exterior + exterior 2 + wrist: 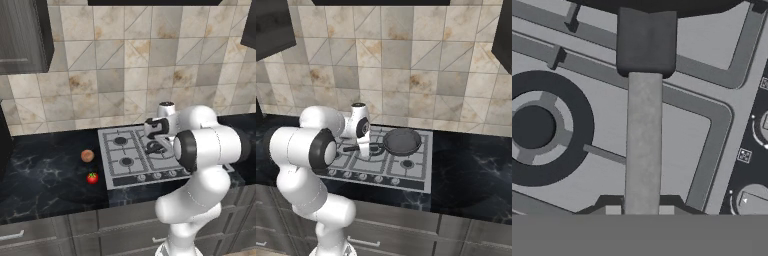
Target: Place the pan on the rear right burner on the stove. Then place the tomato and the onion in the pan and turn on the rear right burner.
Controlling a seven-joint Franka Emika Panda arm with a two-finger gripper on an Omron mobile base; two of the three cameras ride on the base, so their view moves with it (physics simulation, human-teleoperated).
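The gripper (642, 210) pinches the pan's (402, 141) long handle above the stove (421, 177), pan over its rear right corner; tomato (92, 177) and onion (87, 155) sit left of the stove on open counter (40, 170).

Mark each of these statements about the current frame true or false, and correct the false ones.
1. The pan sits over the stove's rear right burner. True.
2. The tomato lies in the pan. False: it is on the dark counter, left of the stove.
3. The tool is shut on the pan's handle. True.
4. The onion is on the stove. False: it is on the counter, behind the tomato.
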